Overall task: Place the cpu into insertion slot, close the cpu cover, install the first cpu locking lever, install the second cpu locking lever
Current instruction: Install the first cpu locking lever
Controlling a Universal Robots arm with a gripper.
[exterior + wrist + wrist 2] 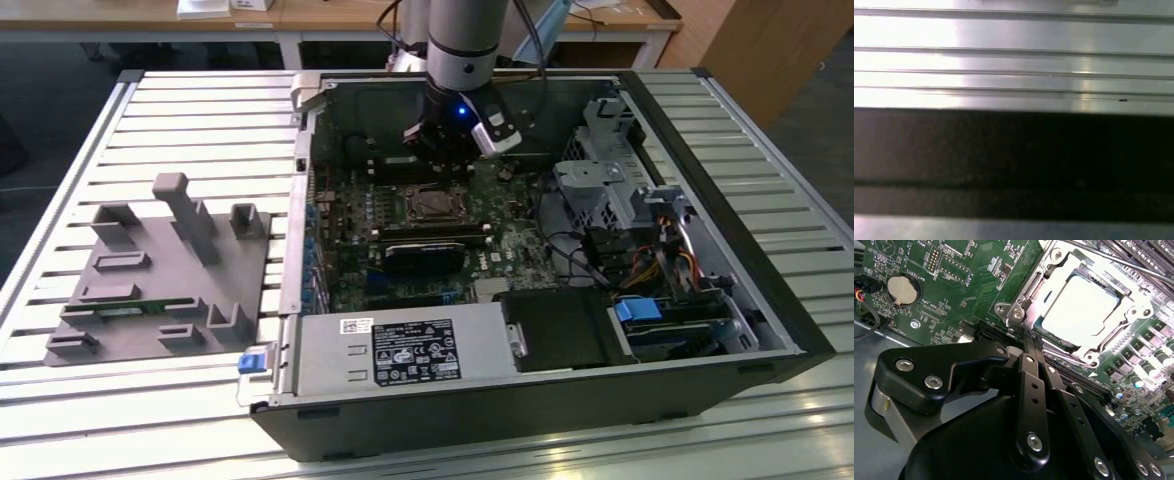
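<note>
The cpu (1080, 310) lies flat in the insertion slot (430, 205) on the green board, its silver top glaring under the light. The cpu cover (1134, 320) is down over it, framing the chip. A thin metal locking lever (1124, 262) runs along one side of the socket. My gripper (1032, 342) hangs just off the socket's edge, beside its corner, with its black fingers (1026, 375) pressed together and nothing between them. In the exterior view the gripper (445, 165) stands inside the open case, just behind the socket.
The open computer case (747, 250) lies on a slatted metal table (174, 110). A grey plastic fixture (160, 270) sits at the exterior view's left. A coin battery (901, 287), memory slots (434, 240), drive cage (601, 180) and cables (654, 265) surround the socket.
</note>
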